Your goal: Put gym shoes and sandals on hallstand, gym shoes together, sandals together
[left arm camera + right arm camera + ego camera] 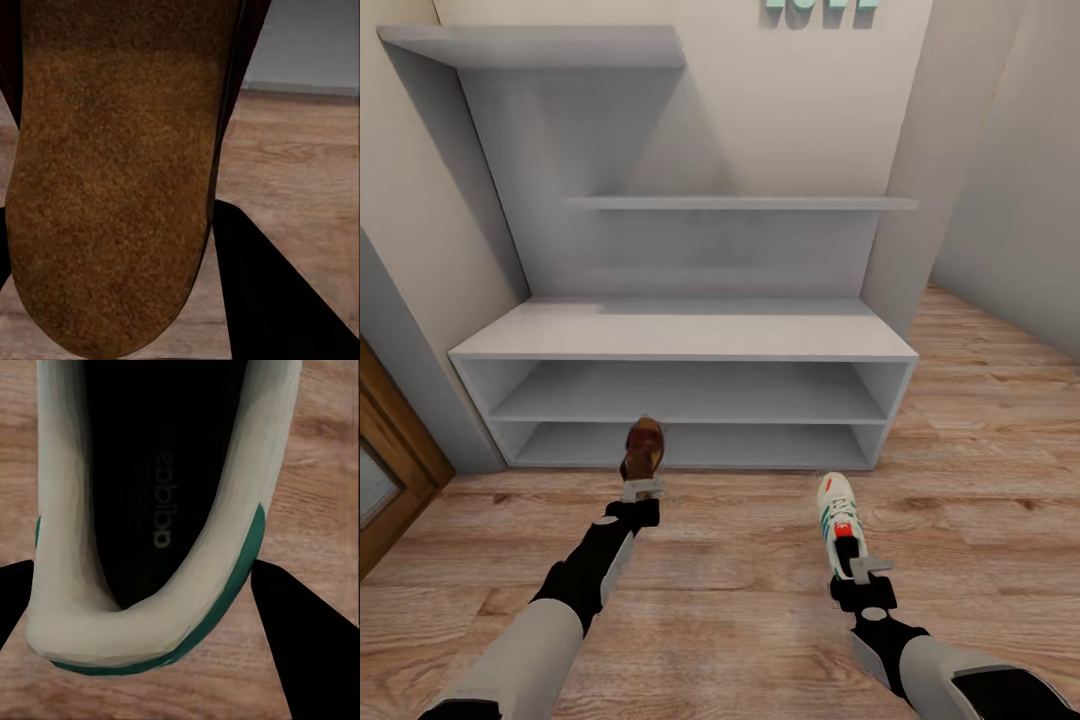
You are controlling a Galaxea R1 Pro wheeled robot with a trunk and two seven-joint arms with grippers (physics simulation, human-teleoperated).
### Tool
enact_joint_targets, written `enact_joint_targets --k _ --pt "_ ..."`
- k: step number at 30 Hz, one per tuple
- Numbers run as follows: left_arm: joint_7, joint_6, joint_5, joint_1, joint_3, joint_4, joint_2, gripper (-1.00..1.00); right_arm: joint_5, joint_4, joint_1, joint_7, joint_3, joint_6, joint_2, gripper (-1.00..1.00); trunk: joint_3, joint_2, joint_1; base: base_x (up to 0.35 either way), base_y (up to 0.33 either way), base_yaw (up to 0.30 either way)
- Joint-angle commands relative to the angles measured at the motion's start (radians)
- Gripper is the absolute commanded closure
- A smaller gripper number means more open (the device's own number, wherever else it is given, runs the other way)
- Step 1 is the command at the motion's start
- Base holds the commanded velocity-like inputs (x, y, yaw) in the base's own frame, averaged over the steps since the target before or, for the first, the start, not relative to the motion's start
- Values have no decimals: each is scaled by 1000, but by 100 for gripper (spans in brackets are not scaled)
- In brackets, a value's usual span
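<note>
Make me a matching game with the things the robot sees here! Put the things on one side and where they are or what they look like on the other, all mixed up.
Things:
1. sandal
2. gym shoe
3. hallstand
4. corridor floor

Descriptions:
A. pale grey, shelves with nothing on them
B. held in the right gripper
C. light brown wood planks
D. held in the left gripper

Pairs: 1-D, 2-B, 3-A, 4-C

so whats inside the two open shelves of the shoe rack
Both open shelves of the hallstand look bare in the head view. The sandal held in the left gripper covers a small patch of the lower shelf.
</note>
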Motion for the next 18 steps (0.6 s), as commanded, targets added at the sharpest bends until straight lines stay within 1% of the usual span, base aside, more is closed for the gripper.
enact_joint_targets --k 1,4,5,6,7,8,10,11,12,13,14,15,16,18 --pt "23 39 -1 0 1 -30 -3 100 13 4 2 -7 12 -2 -13 100 -1 0 0 0 0 0" --pt "66 103 0 0 -1 -91 -10 100 13 5 19 -6 12 -2 -52 100 -1 0 0 0 0 0" --pt "83 129 1 0 -2 -116 -12 100 9 5 40 -5 12 -2 -82 100 -1 0 0 0 0 0" --pt "89 138 2 0 -2 -126 -13 100 5 5 53 -5 12 -2 -98 100 -1 0 0 0 0 0" --pt "97 152 2 0 -2 -146 -15 100 -6 5 80 -3 12 -2 -126 100 -1 0 0 0 0 0" --pt "104 165 4 0 -2 -180 -17 100 -31 4 118 -1 12 -3 -161 100 -1 0 0 0 0 0" --pt "106 171 4 0 -2 -203 -17 100 -50 4 144 0 12 -5 -175 100 -1 0 0 0 0 0" --pt "107 179 4 0 -2 -221 -19 100 -67 4 165 0 12 -6 -185 100 -1 0 0 0 0 0" --pt "108 206 4 0 -4 -235 -20 100 -79 4 181 1 12 -7 -191 100 -1 0 0 0 0 0" --pt "108 250 4 0 -5 -247 -20 100 -87 4 191 2 12 -8 -196 100 -1 0 0 0 0 0" --pt "108 296 5 0 -6 -268 -21 100 -92 4 204 3 12 -9 -209 100 -1 0 0 0 0 0" --pt "107 312 5 0 -6 -277 -21 100 -94 4 210 3 12 -10 -215 100 -1 0 0 0 0 0" --pt "106 336 5 0 -6 -297 -21 100 -99 4 219 4 11 -16 -231 100 -1 0 0 0 0 0" --pt "102 352 6 0 -5 -311 -21 100 -112 4 226 5 11 -36 -249 100 -1 0 0 0 0 0"
